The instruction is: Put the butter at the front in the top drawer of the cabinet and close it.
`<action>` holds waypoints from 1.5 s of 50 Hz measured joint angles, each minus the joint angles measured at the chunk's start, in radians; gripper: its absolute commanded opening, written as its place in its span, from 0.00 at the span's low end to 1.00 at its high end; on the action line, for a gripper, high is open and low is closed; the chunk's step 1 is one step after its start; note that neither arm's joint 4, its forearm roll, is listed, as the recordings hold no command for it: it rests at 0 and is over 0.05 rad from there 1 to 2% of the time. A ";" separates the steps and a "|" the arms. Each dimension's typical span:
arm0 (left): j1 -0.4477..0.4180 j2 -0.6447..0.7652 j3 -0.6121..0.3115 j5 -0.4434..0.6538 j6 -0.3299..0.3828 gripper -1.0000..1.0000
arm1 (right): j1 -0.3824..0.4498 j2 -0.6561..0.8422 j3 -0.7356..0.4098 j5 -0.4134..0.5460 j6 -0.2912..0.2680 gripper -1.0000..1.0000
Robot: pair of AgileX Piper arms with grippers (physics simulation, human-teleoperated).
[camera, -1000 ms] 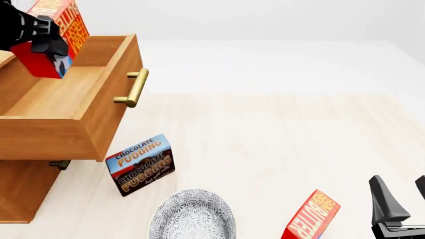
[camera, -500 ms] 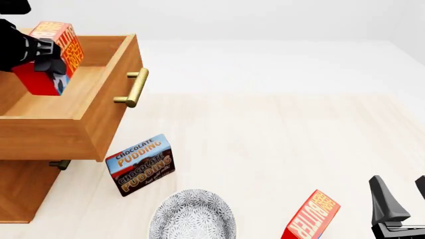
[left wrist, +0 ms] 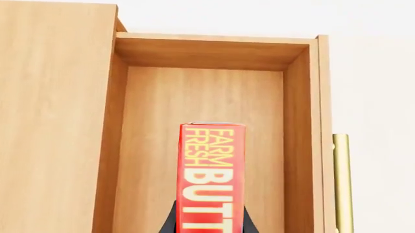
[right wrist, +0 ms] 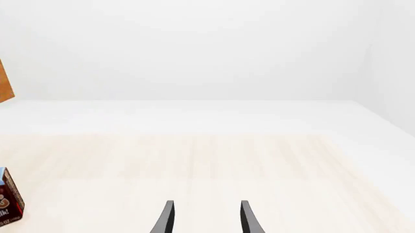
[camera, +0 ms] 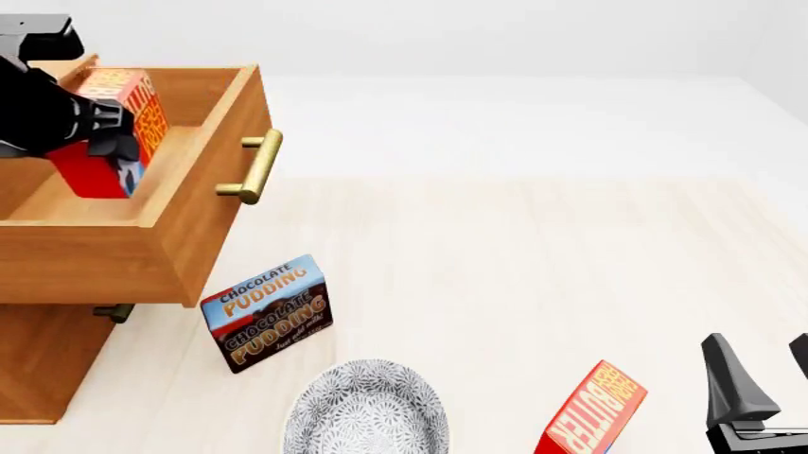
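Clamped on the small red rectangular butter box, left fingers hold it inside the light-brown wooden top drawer; right fingers stand apart. Tilted release could topple it.

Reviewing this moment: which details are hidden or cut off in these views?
- Left gripper: its arm covers the fingers in the front view, and the red butter box partly hides them in the left wrist view.
- Light-brown wooden top drawer: the front wall hides whether the box touches its floor.
- Second red butter box: cut off by the front view's lower edge.
- Lower drawer's handle: mostly hidden under the open drawer.
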 measured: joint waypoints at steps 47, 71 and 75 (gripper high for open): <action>-0.036 0.042 0.073 -0.105 -0.062 0.00 | 0.000 0.000 0.000 0.000 0.000 1.00; -0.049 0.037 0.086 -0.121 -0.062 1.00 | 0.000 0.000 0.000 0.000 0.000 1.00; -0.050 0.037 0.079 -0.116 -0.058 1.00 | 0.000 0.000 0.000 0.000 0.000 1.00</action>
